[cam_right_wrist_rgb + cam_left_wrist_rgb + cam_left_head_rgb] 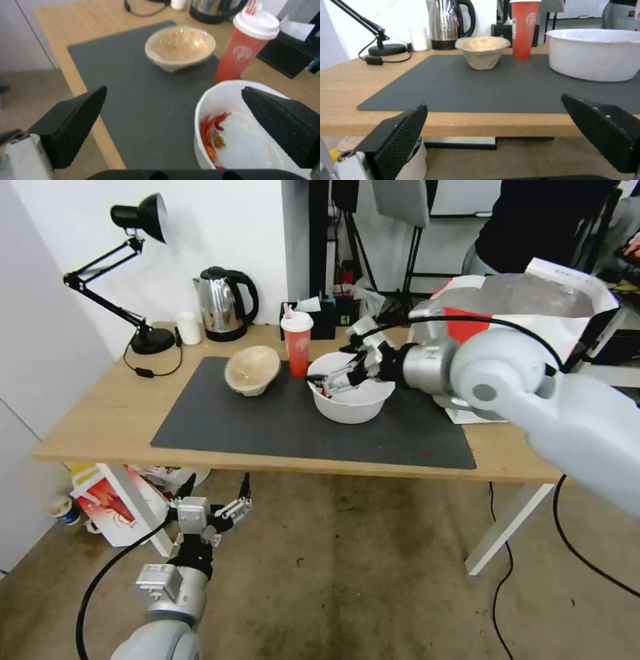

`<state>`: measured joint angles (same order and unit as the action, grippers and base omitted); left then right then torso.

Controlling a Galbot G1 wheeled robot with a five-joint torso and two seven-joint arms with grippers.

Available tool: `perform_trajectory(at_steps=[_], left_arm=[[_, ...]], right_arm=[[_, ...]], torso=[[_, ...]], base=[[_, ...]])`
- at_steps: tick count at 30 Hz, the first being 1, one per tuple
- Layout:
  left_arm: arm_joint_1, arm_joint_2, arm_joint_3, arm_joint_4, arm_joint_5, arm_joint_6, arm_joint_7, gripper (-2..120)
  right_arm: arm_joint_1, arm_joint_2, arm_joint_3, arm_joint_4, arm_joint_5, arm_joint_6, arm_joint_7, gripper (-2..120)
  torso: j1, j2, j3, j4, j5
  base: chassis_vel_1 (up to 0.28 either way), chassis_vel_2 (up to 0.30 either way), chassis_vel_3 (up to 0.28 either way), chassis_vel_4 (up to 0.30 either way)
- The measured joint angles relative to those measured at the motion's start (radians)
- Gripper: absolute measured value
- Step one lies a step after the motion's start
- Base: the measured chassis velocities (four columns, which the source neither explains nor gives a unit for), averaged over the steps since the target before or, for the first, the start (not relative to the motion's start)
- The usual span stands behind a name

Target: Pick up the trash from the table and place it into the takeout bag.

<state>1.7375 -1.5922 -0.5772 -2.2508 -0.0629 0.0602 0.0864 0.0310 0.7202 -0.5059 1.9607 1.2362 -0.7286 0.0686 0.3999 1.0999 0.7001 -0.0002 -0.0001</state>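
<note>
My right gripper point(343, 373) over large white round bowl with red smears point(351, 397) on worktop point(100, 413), fingers point(76, 120) spread, straddling near rim. Red-and-white takeout bag point(533, 307) behind my right arm. Left gripper point(215, 497) low, spread, idle.

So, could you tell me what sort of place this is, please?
Probably an office or lab work area: a light-wood table with a desk lamp and steel kettle, and stands and cables behind.
</note>
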Motion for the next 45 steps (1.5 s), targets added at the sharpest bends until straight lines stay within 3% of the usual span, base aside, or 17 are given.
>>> perform_trajectory(at_steps=[5, 16, 45], left_arm=[[0.007, 0.000, 0.000, -0.004, 0.000, -0.001, 0.000, 100], [0.009, 0.000, 0.005, -0.009, 0.000, -0.001, -0.001, 100], [0.001, 0.000, 0.015, -0.001, 0.000, -0.002, -0.001, 100]], right_arm=[[0.054, 0.029, -0.094, -0.071, -0.102, 0.002, -0.050, 100], [0.142, 0.058, -0.186, -0.158, -0.131, 0.004, -0.057, 100], [0.121, 0.101, -0.237, -0.255, -0.134, 0.005, -0.053, 100]], torso=[[0.000, 0.000, 0.000, 0.0001, 0.0001], [0.000, 0.000, 0.000, 0.0001, 0.0000], [0.000, 0.000, 0.000, 0.0001, 0.0001]], base=[[0.000, 0.000, 0.000, 0.000], [0.000, 0.000, 0.000, 0.000], [0.000, 0.000, 0.000, 0.000]])
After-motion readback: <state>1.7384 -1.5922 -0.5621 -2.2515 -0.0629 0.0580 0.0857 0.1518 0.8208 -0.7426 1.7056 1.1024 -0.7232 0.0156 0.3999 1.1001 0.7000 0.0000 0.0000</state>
